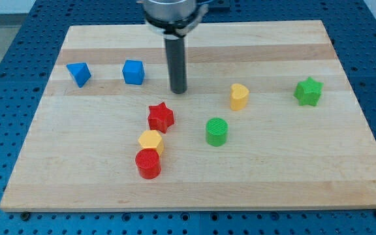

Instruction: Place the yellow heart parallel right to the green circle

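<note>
The yellow heart (239, 96) stands on the wooden board, right of centre. The green circle (217, 132) is below it and a little to its left, apart from it. My tip (178, 91) rests on the board well to the left of the yellow heart and above the red star (161, 117). It touches no block.
A blue triangle-like block (79, 74) and a blue cube (133, 72) sit at the upper left. A yellow hexagon (151, 141) touches a red circle (148, 163) below the red star. A green star (307, 91) is at the right. The board's edge (194, 209) borders a blue pegboard.
</note>
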